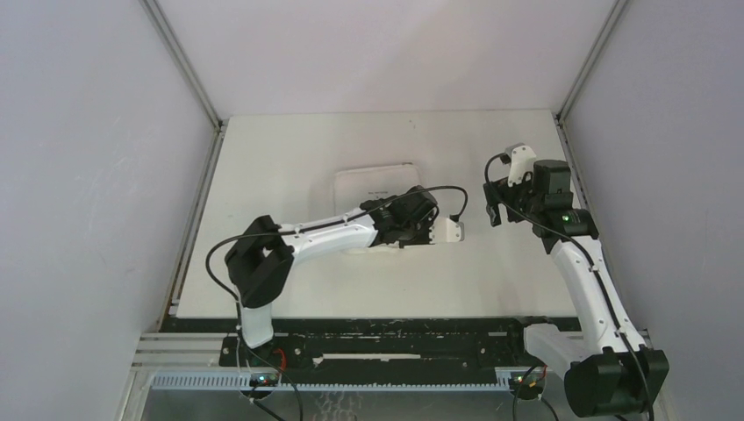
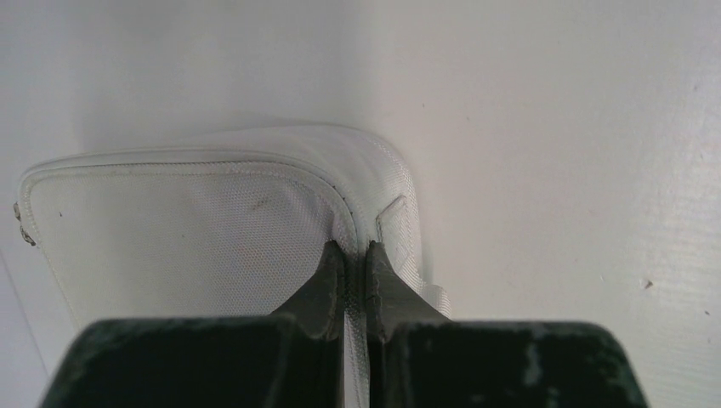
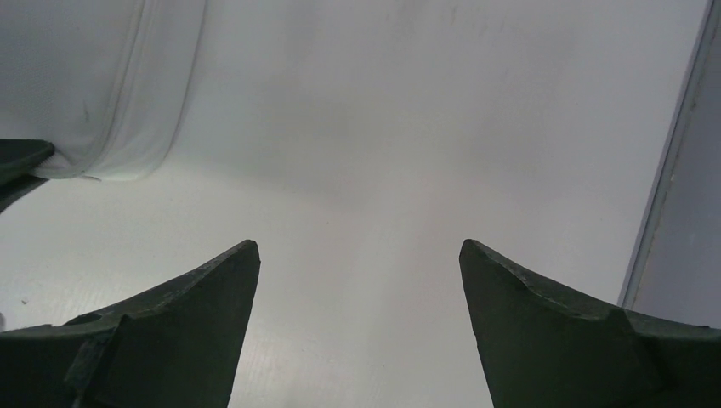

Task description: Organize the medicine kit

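Scene: a white bench inside pale walls, with two arms reaching out from its near edge.
Medicine kit: the medicine kit lies flat near the middle of the bench, a white soft case with rounded corners, its near part covered by the left arm.
Kit seen from the left wrist: the kit shows a woven white top panel ringed by a raised piped seam, and its lid looks down.
Kit details: a small fabric tab sits on the rounded corner just outside the seam; two small metal bits at the far left edge may be zip pulls, though they are too small to be sure.
Left tool: the left tool has its two dark fingers pressed nearly together, pinching the kit's piped seam at that corner.
Left arm: it stretches from the left base across the bench, and its wrist hangs over the kit's near right corner.
Right tool: the right tool is spread wide and grips nothing, with only bare bench between its fingers.
Right tool's place: in the top view the right tool hangs above the bench to the right of the kit, apart from it and near the right wall.
Right wrist view, upper left: the kit's white side shows there.
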{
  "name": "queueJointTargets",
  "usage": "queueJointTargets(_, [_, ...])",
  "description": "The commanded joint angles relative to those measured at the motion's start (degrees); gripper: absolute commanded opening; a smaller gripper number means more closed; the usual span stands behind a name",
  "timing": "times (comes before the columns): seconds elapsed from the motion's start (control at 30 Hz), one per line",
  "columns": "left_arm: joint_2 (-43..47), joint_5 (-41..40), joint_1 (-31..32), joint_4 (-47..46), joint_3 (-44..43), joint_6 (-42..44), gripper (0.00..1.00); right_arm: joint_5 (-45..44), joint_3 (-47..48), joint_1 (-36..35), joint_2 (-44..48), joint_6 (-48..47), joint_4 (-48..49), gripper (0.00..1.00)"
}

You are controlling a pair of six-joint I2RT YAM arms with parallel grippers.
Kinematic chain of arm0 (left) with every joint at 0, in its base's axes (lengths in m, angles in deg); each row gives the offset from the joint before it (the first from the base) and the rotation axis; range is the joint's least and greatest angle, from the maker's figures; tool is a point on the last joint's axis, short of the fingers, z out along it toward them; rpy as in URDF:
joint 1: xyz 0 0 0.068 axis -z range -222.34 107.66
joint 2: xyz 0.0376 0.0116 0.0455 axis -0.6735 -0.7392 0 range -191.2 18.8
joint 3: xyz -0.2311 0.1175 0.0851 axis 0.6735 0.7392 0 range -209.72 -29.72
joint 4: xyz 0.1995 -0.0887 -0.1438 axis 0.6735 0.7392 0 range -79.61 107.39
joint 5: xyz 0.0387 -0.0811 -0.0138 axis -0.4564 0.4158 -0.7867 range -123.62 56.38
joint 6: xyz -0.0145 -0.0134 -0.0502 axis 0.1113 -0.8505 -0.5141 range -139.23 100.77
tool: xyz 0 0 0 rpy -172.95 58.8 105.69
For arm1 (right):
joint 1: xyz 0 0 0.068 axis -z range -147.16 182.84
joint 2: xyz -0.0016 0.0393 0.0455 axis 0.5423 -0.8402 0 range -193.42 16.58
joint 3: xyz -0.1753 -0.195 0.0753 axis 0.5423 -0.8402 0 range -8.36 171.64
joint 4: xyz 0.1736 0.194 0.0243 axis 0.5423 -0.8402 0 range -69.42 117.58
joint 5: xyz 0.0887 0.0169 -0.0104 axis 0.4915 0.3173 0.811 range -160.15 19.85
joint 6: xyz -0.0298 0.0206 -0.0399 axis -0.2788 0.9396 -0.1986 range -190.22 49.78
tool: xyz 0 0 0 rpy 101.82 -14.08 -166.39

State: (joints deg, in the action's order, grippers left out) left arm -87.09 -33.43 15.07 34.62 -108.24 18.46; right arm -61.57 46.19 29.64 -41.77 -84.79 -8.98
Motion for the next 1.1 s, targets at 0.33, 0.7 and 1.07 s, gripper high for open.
queueJointTargets(0.33, [2.62, 1.34, 0.96, -1.79, 0.38, 0.84, 0.17, -1.99, -0.12, 1.26, 1.04, 3.02, 3.68, 1.0])
queueJointTargets(0.7, [9.47, -0.95, 0.95, -5.59, 5.44, -1.0, 0.57, -3.38, -0.75, 1.27, 0.02, 2.94, 4.04, 1.0])
queueJointTargets(1.07, [20.21, -1.08, -1.83, -5.33, 18.31, 1.95, 0.77, -0.2, -0.84, 1.27, 0.77, 1.84, 2.92, 1.0])
